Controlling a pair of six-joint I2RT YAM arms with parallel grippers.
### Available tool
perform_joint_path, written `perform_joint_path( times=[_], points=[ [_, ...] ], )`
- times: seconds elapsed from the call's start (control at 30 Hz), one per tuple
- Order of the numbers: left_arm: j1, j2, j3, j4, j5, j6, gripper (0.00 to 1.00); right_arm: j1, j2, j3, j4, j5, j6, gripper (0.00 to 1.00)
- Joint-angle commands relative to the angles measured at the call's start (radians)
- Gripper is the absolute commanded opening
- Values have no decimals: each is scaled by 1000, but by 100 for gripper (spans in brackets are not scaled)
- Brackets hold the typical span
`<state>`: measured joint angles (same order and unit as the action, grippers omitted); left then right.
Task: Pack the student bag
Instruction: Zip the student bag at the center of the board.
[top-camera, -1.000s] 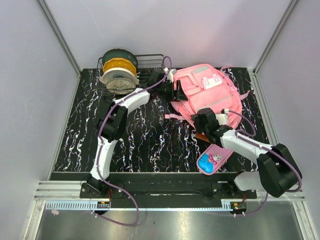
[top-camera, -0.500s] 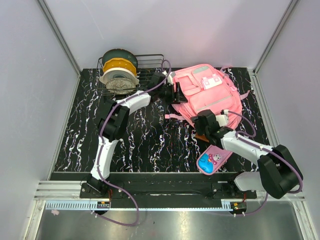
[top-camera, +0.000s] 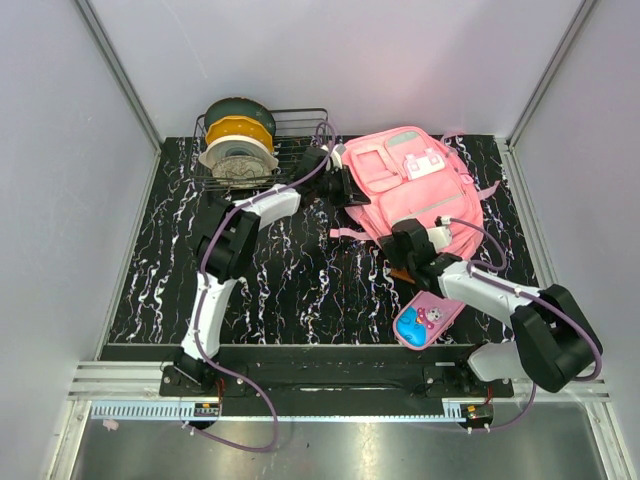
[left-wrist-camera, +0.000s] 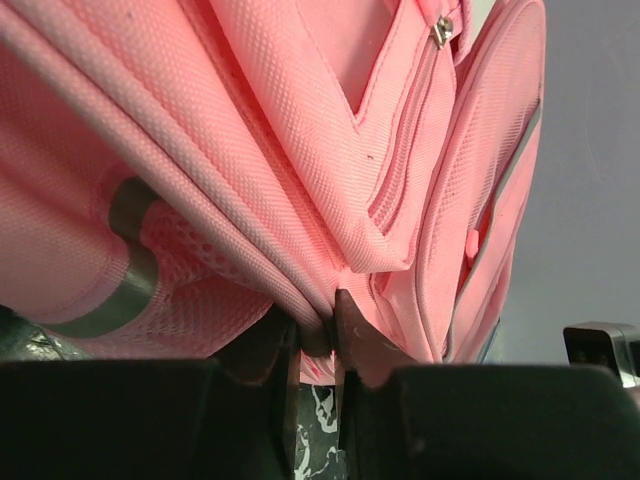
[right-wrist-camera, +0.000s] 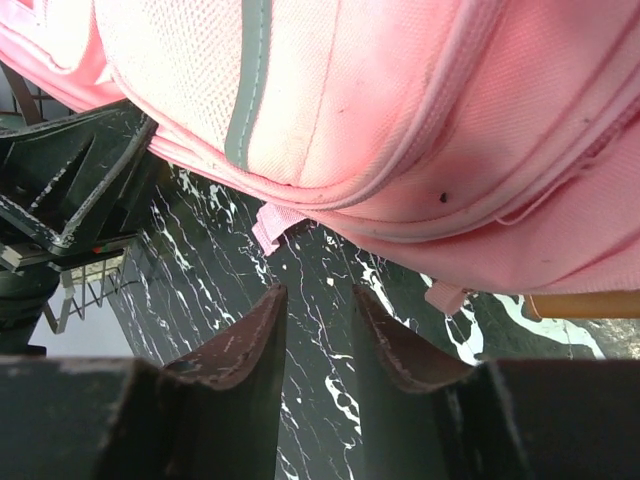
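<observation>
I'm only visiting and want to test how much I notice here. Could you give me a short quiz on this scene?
1. True or false: the left tool pinches a fold of the student bag.
2. What sits in the wire basket? A) dishes B) books C) cups
3. What is between the fingers of the right tool?
Key: 1 true. 2 A. 3 nothing; it stands open beside the bag.
</observation>
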<state>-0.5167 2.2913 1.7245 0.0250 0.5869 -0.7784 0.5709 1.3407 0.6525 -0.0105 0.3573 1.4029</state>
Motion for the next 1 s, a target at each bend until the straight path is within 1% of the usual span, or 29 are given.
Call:
perform_joint_path(
  times=[0.0, 0.07, 0.1, 0.13, 0.17, 0.2, 0.23, 0.27, 0.3, 0.33, 0.37, 0.4, 0.43, 0.5, 0.53, 0.57, 0.63, 0.67, 0.73, 0.77, 0.87, 0.93, 0.97],
  points=[
    [-16, -124, -17, 118, 44, -21, 6, 15, -1, 62, 32, 48, -100, 34],
    [-16, -139, -25, 159, 66, -57, 6, 15, -14, 59, 12, 78, -113, 31],
    [-16, -156, -38, 176, 79, -70, 6, 17, -37, 50, -40, 110, -114, 29],
    [-16, -167, -48, 190, 93, -88, 6, 17, -52, 39, -54, 144, -119, 28],
    [-16, -180, -61, 214, 96, -96, 6, 15, -72, 21, -63, 225, -148, 29],
    [-17, -214, -103, 231, 93, -111, 6, 6, -99, 19, -77, 258, -177, 32],
    [-17, -230, -124, 265, 90, -120, 6, -8, -112, 38, -98, 265, -205, 42],
    [-19, -245, -147, 286, 85, -133, 6, -26, -129, 47, -132, 261, -247, 47],
    [-19, -271, -190, 311, 85, -165, 6, -58, -133, 55, -137, 249, -268, 50],
    [-20, -285, -213, 363, 82, -183, 6, -83, -136, 62, -138, 194, -284, 52],
    [-23, -292, -235, 390, 80, -205, 6, -112, -130, 67, -140, 142, -310, 53],
    [-26, -311, -267, 420, 76, -234, 6, -174, -124, 71, -141, 79, -318, 54],
    [-29, -317, -276, 434, 67, -240, 5, -196, -118, 87, -141, -39, -331, 54],
    [-37, -326, -284, 443, 53, -260, 5, -210, -146, 116, -151, -153, -413, 52],
    [-37, -329, -286, 463, 48, -274, 4, -209, -167, 122, -146, -247, -441, 52],
    [-39, -334, -293, 483, 44, -289, 3, -207, -213, 110, -106, -288, -452, 54],
    [-39, -345, -301, 513, 18, -331, 2, -209, -264, 105, -127, -381, -465, 54],
    [-40, -348, -298, 515, 10, -337, 1, -207, -315, 99, -155, -403, -476, 54],
    [-42, -357, -287, 507, -18, -347, 0, -206, -368, 76, -177, -448, -502, 52],
    [-45, -362, -283, 506, -27, -352, 0, -201, -406, 72, -209, -464, -554, 51],
    [-51, -354, -251, 495, -51, -364, 0, -194, -439, 70, -299, -492, -662, 47],
    [-52, -348, -230, 490, -55, -371, 0, -184, -439, 61, -328, -495, -685, 47],
    [-60, -346, -212, 481, -58, -369, 0, -152, -434, 58, -344, -482, -683, 46]
  ],
)
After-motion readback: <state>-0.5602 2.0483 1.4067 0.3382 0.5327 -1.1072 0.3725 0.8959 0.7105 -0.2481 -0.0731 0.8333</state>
